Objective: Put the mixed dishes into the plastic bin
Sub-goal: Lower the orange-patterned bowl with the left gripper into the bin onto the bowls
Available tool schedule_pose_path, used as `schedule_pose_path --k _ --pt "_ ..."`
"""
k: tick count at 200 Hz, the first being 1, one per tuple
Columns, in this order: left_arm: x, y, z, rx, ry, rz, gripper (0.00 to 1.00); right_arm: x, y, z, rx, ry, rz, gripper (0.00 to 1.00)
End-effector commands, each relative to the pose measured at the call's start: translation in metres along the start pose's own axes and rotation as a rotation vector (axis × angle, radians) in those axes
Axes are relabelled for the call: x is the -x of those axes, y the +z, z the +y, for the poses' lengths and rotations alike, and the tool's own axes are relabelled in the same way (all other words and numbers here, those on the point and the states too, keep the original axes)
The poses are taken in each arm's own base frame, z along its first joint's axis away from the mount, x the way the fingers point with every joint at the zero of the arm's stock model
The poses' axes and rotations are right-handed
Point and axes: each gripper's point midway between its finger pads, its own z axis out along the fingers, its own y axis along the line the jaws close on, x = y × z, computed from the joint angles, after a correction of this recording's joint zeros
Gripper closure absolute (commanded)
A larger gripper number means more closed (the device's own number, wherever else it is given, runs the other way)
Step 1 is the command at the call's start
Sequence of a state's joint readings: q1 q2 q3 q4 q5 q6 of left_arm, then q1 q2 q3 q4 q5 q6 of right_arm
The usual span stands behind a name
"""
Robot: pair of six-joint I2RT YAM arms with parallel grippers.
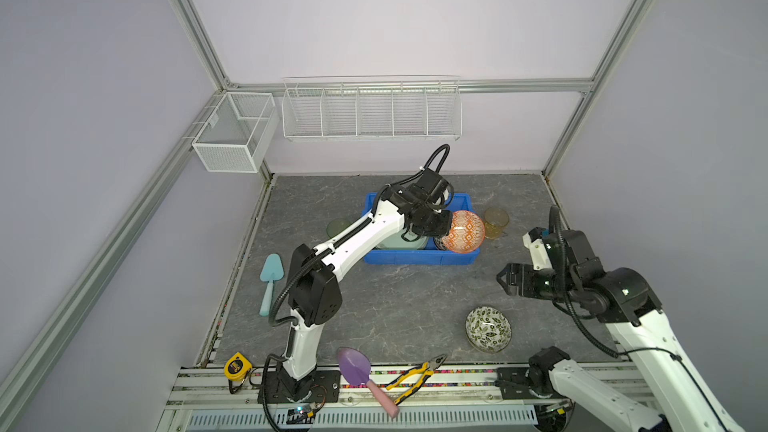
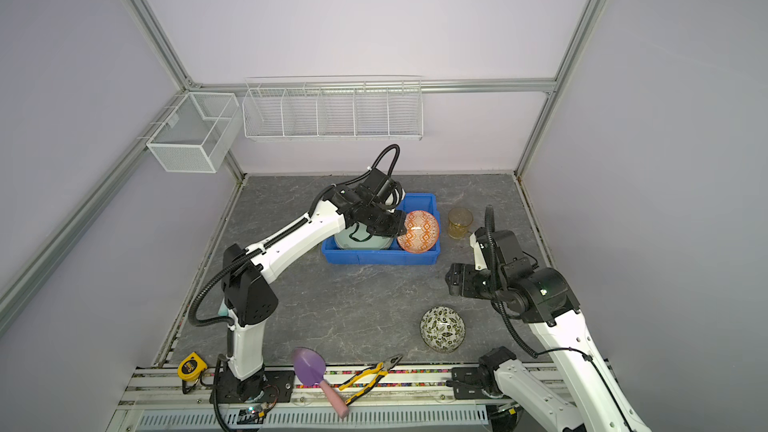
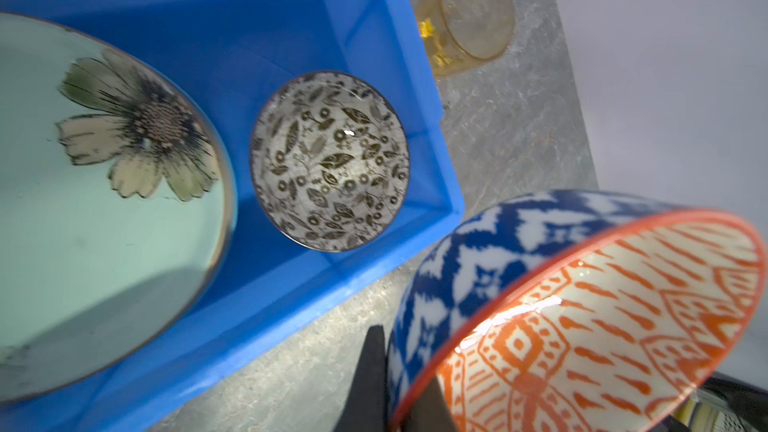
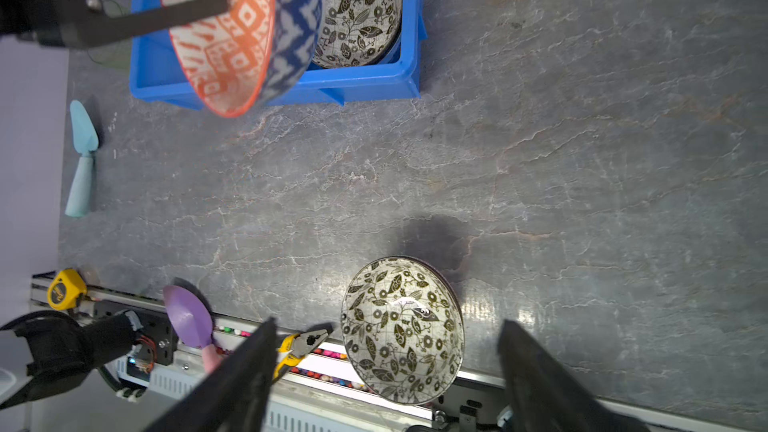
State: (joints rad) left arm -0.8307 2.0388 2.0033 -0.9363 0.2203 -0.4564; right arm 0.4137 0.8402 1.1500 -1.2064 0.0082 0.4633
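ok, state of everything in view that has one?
orange-and-blue patterned ceramic bowl: tilted, held aloft at bin's edge.
left jaws: shut on that bowl's rim.
right jaws: open, empty.
bright blue plastic bin: partly filled.
pale green flower plate: in bin.
leaf-patterned bowl: in bin, upright.
second leaf-patterned bowl: upright on table.
amber tumbler: upright on table.

A teal trowel (image 1: pixel 270 282) lies at the left. A tape measure (image 1: pixel 237 365), purple trowel (image 1: pixel 355 367) and pliers (image 1: pixel 415 374) line the front rail (image 1: pixel 457 380). A mesh basket (image 1: pixel 232 135) and a wire rack (image 1: pixel 372 112) hang behind.

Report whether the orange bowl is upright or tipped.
Tipped: the left hand holds the orange bowl by its rim, steeply tilted, inside facing sideways, at the bin's end.
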Motion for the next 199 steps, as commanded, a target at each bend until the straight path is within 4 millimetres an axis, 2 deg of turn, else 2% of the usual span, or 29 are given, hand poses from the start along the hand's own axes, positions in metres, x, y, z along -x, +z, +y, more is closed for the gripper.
schedule_pose_path --k 1,25,78,139,199 --pt "0.012 0.006 0.016 0.059 0.025 -0.007 1.00 -0.005 -0.001 -0.006 -0.023 0.013 0.003 0.12" --pt "0.021 0.022 0.025 0.075 0.013 -0.001 1.00 -0.007 -0.001 -0.011 -0.042 0.013 0.003 0.12" --pt "0.030 0.052 0.033 0.102 0.002 -0.002 1.00 -0.007 0.001 -0.015 -0.066 0.016 0.008 0.12" --pt "0.034 0.066 0.053 0.204 0.022 0.005 1.00 -0.010 0.006 -0.019 -0.077 0.016 0.023 0.11" --pt "0.027 0.078 0.054 0.189 0.014 0.047 1.00 -0.010 0.010 -0.018 -0.076 0.012 0.033 0.12"
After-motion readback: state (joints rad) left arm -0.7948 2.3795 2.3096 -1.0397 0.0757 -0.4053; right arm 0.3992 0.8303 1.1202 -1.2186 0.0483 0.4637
